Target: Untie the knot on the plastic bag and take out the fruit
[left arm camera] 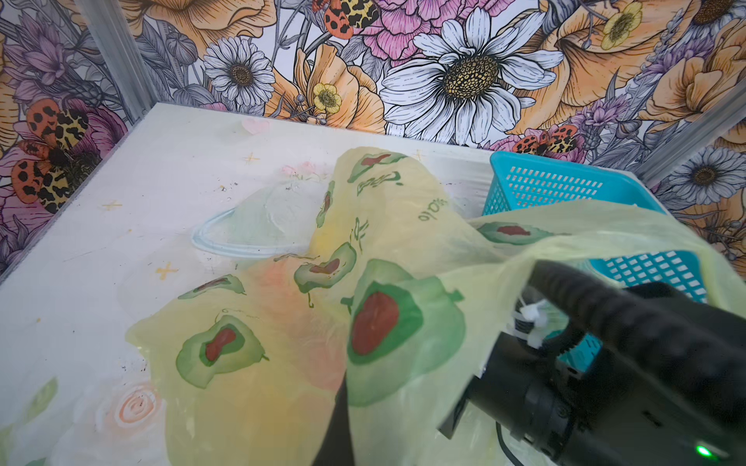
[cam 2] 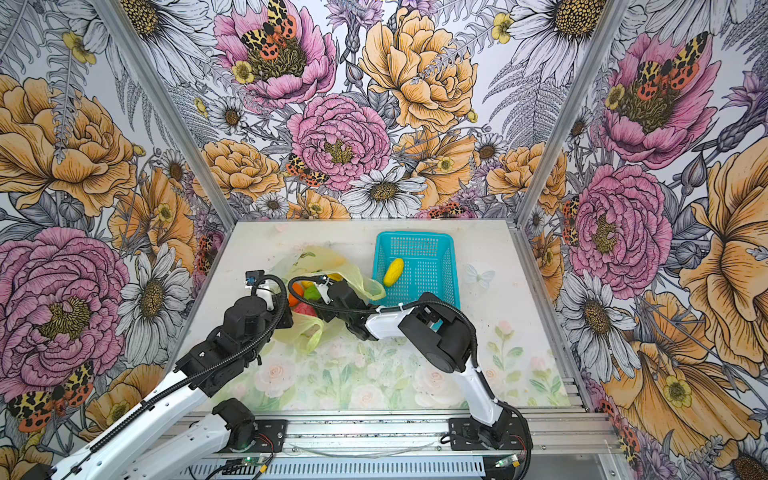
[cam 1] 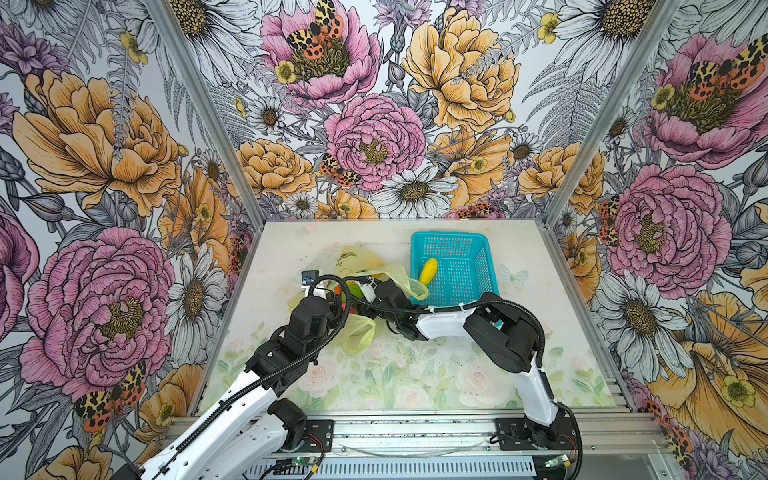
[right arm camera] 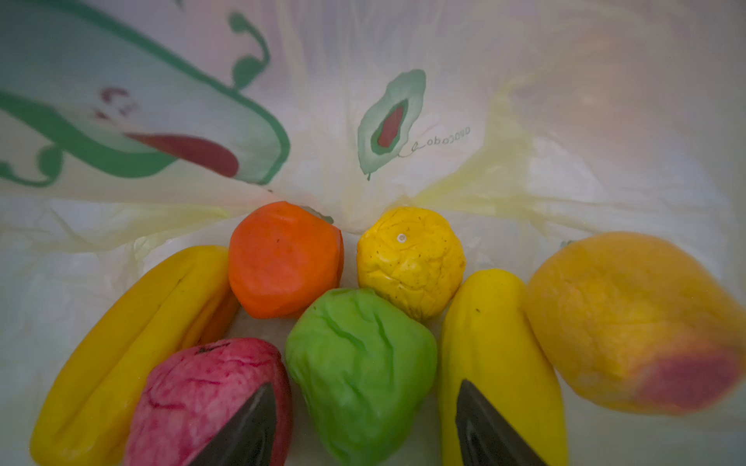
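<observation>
A thin translucent yellow-green plastic bag (cam 1: 359, 257) lies open on the pale floral counter (cam 1: 415, 374). It sits beside a teal perforated basket (cam 1: 449, 236) that holds one yellow toy fruit (cam 1: 428, 271). The left fingers (left arm camera: 335, 423) are clenched on a fold of the bag's film. The right fingers (right arm camera: 242, 431) reach inside the bag. They are spread apart on either side of a lumpy green fruit (right arm camera: 359, 367) among the piled toy fruit (right arm camera: 411, 258).
</observation>
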You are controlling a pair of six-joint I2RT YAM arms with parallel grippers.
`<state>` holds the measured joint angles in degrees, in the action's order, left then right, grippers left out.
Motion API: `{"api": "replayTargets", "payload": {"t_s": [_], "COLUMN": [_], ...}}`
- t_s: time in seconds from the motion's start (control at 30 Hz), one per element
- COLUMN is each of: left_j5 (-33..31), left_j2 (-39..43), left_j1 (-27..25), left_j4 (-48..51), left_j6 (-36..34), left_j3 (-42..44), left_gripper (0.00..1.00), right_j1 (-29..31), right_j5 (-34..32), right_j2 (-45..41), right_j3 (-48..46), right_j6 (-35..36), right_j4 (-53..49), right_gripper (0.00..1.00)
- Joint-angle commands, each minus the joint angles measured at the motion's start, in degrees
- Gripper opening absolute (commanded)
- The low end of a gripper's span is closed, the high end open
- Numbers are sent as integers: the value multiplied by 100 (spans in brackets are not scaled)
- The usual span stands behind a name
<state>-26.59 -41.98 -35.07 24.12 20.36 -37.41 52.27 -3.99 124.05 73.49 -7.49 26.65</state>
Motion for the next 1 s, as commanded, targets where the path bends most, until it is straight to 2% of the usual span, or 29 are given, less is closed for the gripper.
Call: {"api": "replayTargets", "payload": {"t_s": [0.0,0.2,0.3,0.4,0.53,0.97], "left_j5": [155,191,191,174,103,-18], "left_j2": [58,48,33,23,1,-30], "left_j1": [-1,-9,-17,-11,-11,-1], "left_j4": [-134,-148,-144,-139,-132,-78], "left_j6": [-102,-116,-111,-111,-94,-58], "left_j3": [-119,-118,-118,-120,-125,-135], "left_gripper": [0,0,0,0,0,0], "right_j1": [-22,-13,-15,0,44,325], "right_j5": [-92,-203,-251,-250,-281,-232], "right_j2": [366,942,1072,950,489,-1401], "right_j3": [449,1124,1290,1194,670,-1430], "right_j6": [-269,-315,-332,-315,-213,263], "right_j4": [-261,-692,-806,-795,-493,891], "right_gripper": [72,72,63,47,32,7]}}
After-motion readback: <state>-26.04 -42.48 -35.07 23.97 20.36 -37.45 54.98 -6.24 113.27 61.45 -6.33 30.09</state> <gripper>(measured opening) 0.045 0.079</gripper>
